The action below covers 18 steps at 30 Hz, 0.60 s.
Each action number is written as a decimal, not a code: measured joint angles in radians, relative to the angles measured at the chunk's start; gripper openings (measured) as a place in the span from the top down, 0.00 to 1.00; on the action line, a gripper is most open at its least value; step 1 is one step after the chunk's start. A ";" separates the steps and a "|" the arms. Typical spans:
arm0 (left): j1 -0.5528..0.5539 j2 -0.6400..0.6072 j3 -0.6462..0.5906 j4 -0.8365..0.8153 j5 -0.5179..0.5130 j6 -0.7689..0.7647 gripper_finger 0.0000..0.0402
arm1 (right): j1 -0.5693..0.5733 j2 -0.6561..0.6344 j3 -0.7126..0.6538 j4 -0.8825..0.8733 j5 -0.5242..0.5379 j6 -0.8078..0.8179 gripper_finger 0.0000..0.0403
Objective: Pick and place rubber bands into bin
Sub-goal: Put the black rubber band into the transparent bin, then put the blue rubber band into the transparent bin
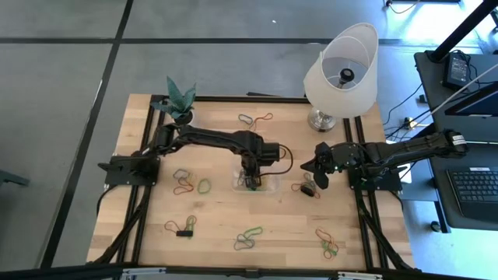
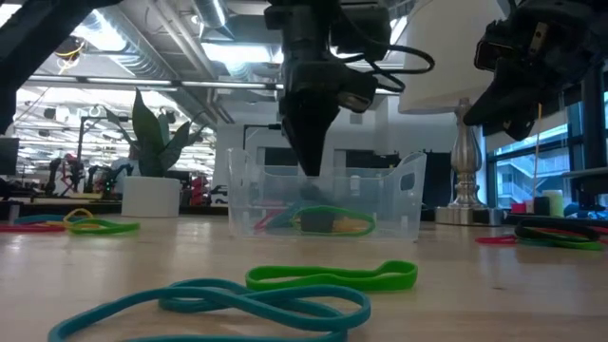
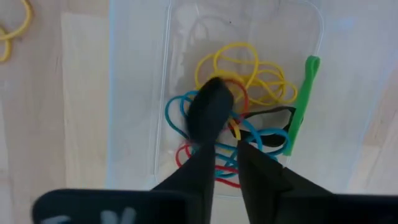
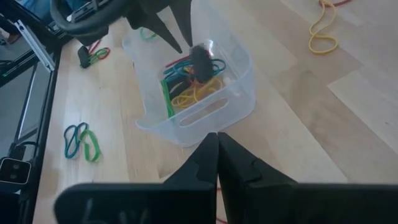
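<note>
Pale wood planks are forming the table (image 1: 218, 225), and small clusters of thin coloured rubber bands (image 1: 191, 184) are lying scattered over it, to the left, near the front edge and on the far right. Toward the middle, the left gripper (image 1: 250, 177) is hanging straight down over the small clear plastic bin (image 2: 404, 195), its fingers just parting above a tangle of yellow, blue, red, black and green bands (image 3: 249, 106) that are already resting on the bin's floor; the left wrist view is showing a narrow gap between the two dark fingers (image 3: 208, 112) and nothing pinched there, so the drop appears to be happening now. To do this well, the fingers should be opening fully while staying inside the see-through walls, and the arm should be lifting straight up so no loop is snagging on a fingertip and getting dragged back out over the rim. Further right, the right gripper (image 1: 313, 173) is waiting above the table beside the bin, its fingers pressed together on nothing, close to another small cluster (image 1: 306, 187) and in front of the white-shaded table lamp (image 1: 340, 70).
</note>
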<state>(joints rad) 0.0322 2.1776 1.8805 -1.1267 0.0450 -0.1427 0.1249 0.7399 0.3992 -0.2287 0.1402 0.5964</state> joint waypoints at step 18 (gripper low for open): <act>0.000 -0.137 0.000 -0.033 -0.038 0.042 0.83 | 0.000 0.000 0.000 0.001 -0.001 0.038 0.98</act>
<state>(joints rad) 0.0320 2.0406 1.8808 -1.1602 0.0073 -0.1012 0.1246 0.7399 0.3988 -0.2276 0.1394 0.6342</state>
